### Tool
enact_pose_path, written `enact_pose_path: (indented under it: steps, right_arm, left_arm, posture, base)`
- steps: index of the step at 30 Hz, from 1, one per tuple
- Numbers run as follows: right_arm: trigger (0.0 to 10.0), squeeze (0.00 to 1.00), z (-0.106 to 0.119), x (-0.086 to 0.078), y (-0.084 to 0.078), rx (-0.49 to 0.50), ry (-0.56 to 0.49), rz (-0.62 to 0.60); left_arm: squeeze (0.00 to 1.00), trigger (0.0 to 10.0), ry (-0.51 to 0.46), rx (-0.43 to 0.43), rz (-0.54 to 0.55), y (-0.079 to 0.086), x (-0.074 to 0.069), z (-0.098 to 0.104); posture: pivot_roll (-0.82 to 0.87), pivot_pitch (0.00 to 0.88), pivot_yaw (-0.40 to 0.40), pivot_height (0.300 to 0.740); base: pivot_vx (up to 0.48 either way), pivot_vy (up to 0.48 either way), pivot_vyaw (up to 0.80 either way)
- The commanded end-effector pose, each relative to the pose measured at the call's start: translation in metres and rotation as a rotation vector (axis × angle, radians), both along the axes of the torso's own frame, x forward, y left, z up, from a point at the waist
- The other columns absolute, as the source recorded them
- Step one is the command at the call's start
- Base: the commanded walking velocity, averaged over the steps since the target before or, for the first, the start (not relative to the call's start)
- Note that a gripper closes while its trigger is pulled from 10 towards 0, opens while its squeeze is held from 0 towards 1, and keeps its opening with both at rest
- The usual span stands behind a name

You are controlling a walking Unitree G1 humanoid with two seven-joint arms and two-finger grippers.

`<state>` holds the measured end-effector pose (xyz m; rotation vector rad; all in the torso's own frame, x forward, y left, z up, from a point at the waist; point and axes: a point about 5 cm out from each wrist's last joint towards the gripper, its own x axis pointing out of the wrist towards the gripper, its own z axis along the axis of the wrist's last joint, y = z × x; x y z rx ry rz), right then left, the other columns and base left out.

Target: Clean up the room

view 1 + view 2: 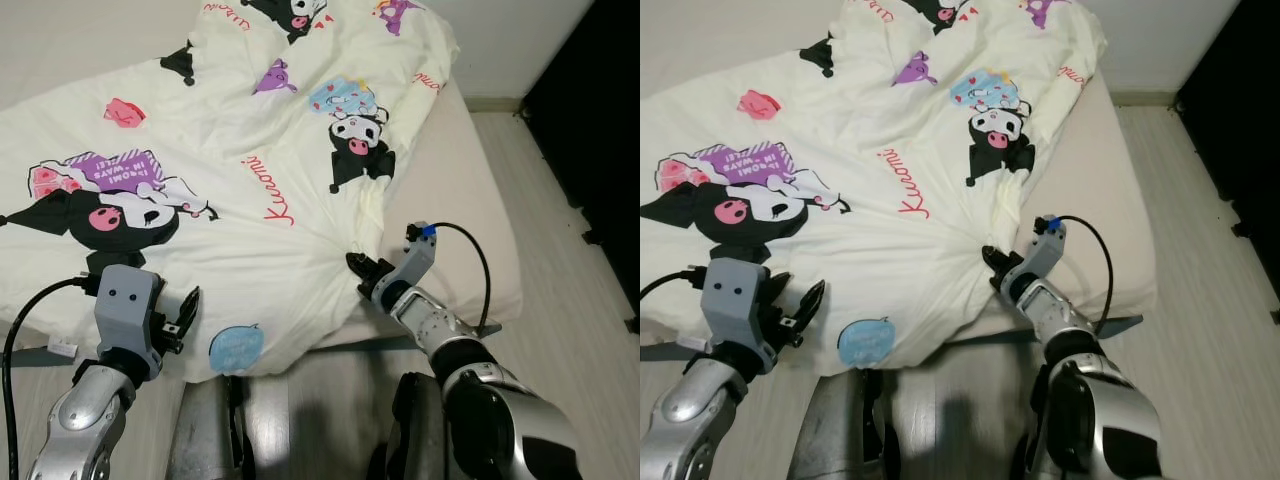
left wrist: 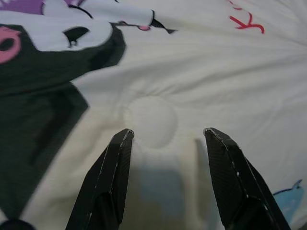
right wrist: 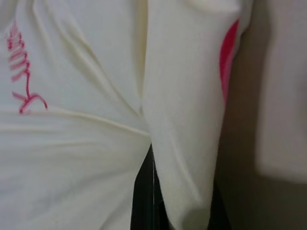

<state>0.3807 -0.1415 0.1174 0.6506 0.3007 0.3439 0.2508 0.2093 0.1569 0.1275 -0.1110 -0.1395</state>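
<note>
On bed, right gripper pinches soft (creased) duvet.

Cream-white cotton duvet printed with black-and-purple cartoon characters, pink hearts and red script, spread rumpled across the pale mattress. Gathered into radiating creases at the near edge (a pinched fold there). Near right corner draped over the bedside, showing a blue speech-bubble print.

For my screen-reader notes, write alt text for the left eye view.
The right gripper pinches a bunched fold of the cream cartoon-print duvet on the bed's pale mattress. The left gripper rests open on the duvet's near edge.
</note>
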Motion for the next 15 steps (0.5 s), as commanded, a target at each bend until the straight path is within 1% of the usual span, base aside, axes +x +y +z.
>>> enact_pose_path:
  steps: [1,2,3,5,6,7,9,10,11,13,15]
  right_arm:
    - [0.0,0.00,-0.017,-0.012,-0.039,-0.089,0.067,-0.083]
    - [0.0,0.00,-0.017,-0.012,-0.039,-0.089,0.067,-0.083]
    - [0.0,0.00,-0.020,-0.014,-0.044,-0.107,0.076,-0.082]
    - [0.0,0.00,-0.020,-0.014,-0.044,-0.107,0.076,-0.082]
    - [0.0,0.00,-0.021,-0.017,-0.051,-0.126,0.085,-0.088]
    - [0.0,0.00,-0.021,-0.017,-0.051,-0.126,0.085,-0.088]
    - [0.0,0.00,-0.021,-0.022,-0.067,-0.159,0.095,-0.110]
    - [0.0,0.00,-0.021,-0.022,-0.067,-0.159,0.095,-0.110]
    - [0.0,0.00,-0.020,-0.025,-0.075,-0.177,0.099,-0.123]
    - [0.0,0.00,-0.020,-0.025,-0.075,-0.177,0.099,-0.123]
    - [0.0,0.00,-0.017,-0.031,-0.088,-0.192,0.106,-0.145]
  left_arm:
    - [0.00,10.0,0.025,-0.001,-0.003,0.000,-0.004,-0.007]
    - [0.00,10.0,0.025,-0.001,-0.003,0.000,-0.004,-0.007]
    - [0.00,10.0,0.025,-0.001,-0.007,-0.001,-0.004,-0.008]
    - [0.00,10.0,0.025,-0.001,-0.007,-0.001,-0.004,-0.008]
    - [0.00,10.0,0.025,-0.001,-0.011,-0.002,-0.004,-0.008]
    - [0.00,10.0,0.025,-0.001,-0.011,-0.002,-0.004,-0.008]
    - [0.00,10.0,0.026,-0.004,-0.018,-0.003,-0.005,-0.008]
    - [0.00,10.0,0.026,-0.004,-0.018,-0.003,-0.005,-0.008]
    - [0.00,10.0,0.027,-0.004,-0.019,-0.003,-0.005,-0.009]
    - [0.00,10.0,0.027,-0.004,-0.019,-0.003,-0.005,-0.009]
    - [0.00,10.0,0.028,-0.006,-0.018,-0.002,-0.006,-0.009]
  posture:
    - [0.18,0.306,-0.065,0.522]
    - [0.18,0.306,-0.065,0.522]
    - [0.18,0.306,-0.065,0.522]
    - [0.18,0.306,-0.065,0.522]
    - [0.18,0.306,-0.064,0.522]
    - [0.18,0.306,-0.064,0.522]
    - [0.18,0.308,-0.066,0.522]
    - [0.18,0.308,-0.066,0.522]
    - [0.18,0.310,-0.067,0.522]
    - [0.18,0.310,-0.067,0.522]
    - [0.18,0.310,-0.068,0.522]
  base:
    - [0.000,0.000,0.00]
    - [0.000,0.000,0.00]
    - [0.000,0.000,0.00]
    - [0.000,0.000,0.00]
    - [0.000,0.000,0.00]
    - [0.000,0.000,0.00]
    - [0.000,0.000,0.00]
    - [0.000,0.000,0.00]
    - [0.000,0.000,0.00]
    - [0.000,0.000,0.00]
    - [0.000,0.000,0.00]
